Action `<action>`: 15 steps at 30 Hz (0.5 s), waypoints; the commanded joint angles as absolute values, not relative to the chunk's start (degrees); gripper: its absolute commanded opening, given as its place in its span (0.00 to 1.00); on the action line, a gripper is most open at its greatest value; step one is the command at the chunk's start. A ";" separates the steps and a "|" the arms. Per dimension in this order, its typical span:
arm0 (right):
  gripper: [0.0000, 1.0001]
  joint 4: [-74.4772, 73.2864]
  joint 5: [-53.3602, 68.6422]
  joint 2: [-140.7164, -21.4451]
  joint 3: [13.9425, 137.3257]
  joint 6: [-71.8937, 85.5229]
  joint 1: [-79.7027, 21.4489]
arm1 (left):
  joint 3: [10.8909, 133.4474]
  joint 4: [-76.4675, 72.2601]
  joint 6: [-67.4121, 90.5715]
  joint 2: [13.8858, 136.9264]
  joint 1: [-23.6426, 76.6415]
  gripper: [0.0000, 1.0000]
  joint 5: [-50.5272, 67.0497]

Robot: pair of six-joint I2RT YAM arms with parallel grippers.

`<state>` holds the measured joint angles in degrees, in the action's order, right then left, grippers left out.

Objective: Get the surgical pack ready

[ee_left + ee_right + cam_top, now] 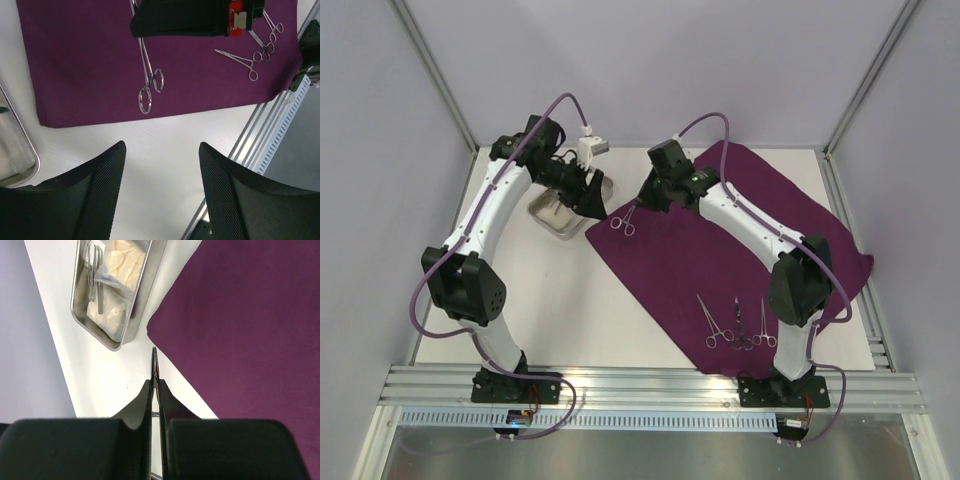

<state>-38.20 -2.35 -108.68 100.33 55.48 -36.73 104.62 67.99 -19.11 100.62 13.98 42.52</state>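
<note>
**Surgical pack (680,262) still in parts, one clamp pinched above the cloth's corner**

Seen from the top camera, the purple cloth (665,275) lies flat and skewed on the white table (570,310), spreading from the centre toward 3 o'clock. The steel tray (550,222) sits on bare table off the cloth's corner at about 10 o'clock, close to it but not on it. White gauze pads (117,270) lie inside the tray.

The right gripper (155,385) has its fingers pressed together on a held clamp (145,75). The clamp's slim tip pokes out ahead of the fingers, over the table between tray and cloth. Its finger rings hang over the cloth near that same corner. Whether the rings touch the fabric cannot be told.

The left gripper (161,150) is near the tray at 11 o'clock, with its black fingers spread wide and nothing between them. White table shows in the gap.

Three more clamps (740,325) lie side by side on the cloth near its 6 o'clock edge, rings toward the arm bases, just beside the right arm.
</note>
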 commanded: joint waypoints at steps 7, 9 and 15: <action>0.01 -33.93 -0.97 -108.19 102.30 57.04 -37.00 | 104.59 62.31 -17.58 105.64 16.43 0.61 45.09; 0.00 -33.84 -0.97 -108.11 102.04 57.22 -37.00 | 104.68 62.40 -17.75 106.52 16.52 0.59 44.74; 0.00 -33.31 -0.97 -107.84 101.43 57.48 -37.00 | 103.98 61.00 -17.58 107.23 16.87 0.53 43.86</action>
<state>-36.07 -0.97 -108.68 100.33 56.36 -36.73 104.57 63.20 -18.04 107.37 16.47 42.96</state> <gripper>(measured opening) 0.026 0.544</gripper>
